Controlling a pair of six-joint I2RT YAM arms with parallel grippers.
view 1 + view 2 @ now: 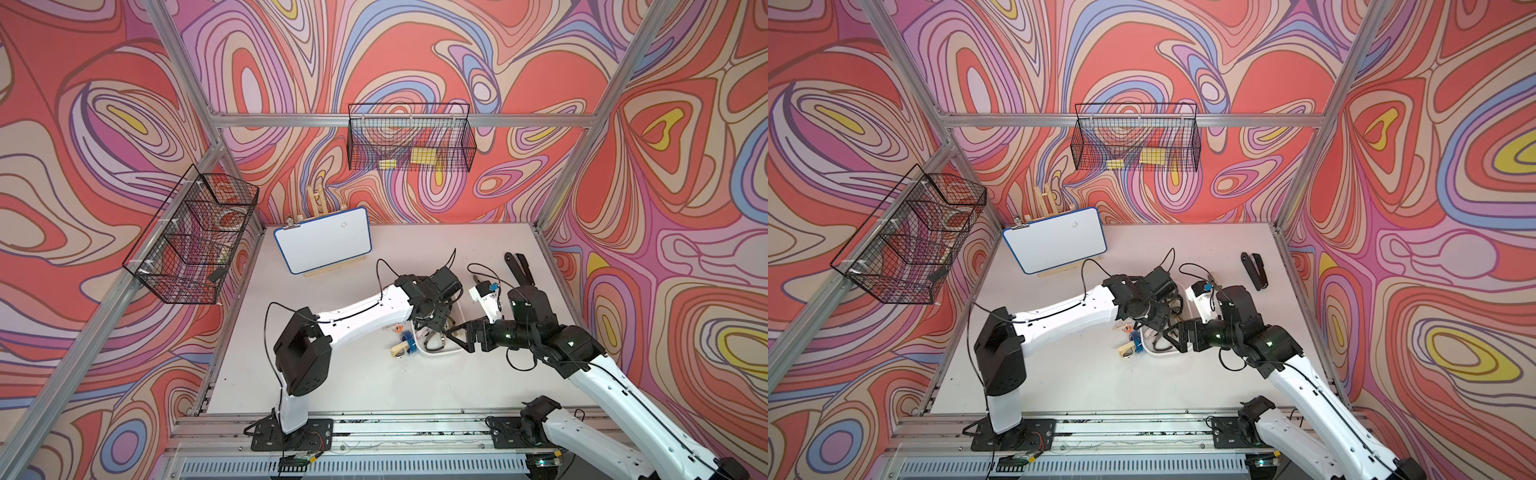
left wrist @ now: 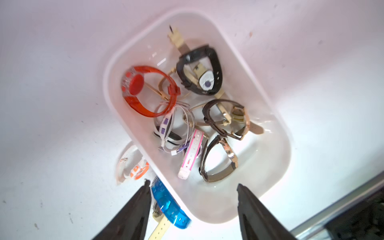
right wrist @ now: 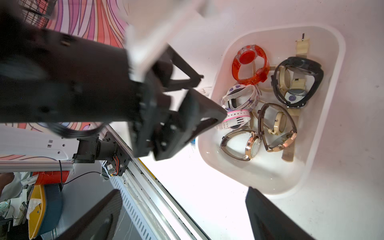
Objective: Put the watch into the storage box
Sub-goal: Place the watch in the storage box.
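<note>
Watch (image 2: 228,152) with a brown strap lies, in the left wrist view, in the storage box (image 2: 266,166) by the tips of the left hand (image 2: 193,182), jaws wide with nothing between them. The drop looks done; lift straight up, clear of straps and rim. In the right wrist view the right hand (image 3: 182,189) is spread and empty too; the watch stands on edge, its buckled loop lying across the storage box's width, dial end toward the middle. In both top views the arms cover most of the storage box, and the watch is probably the dark loop there
</note>
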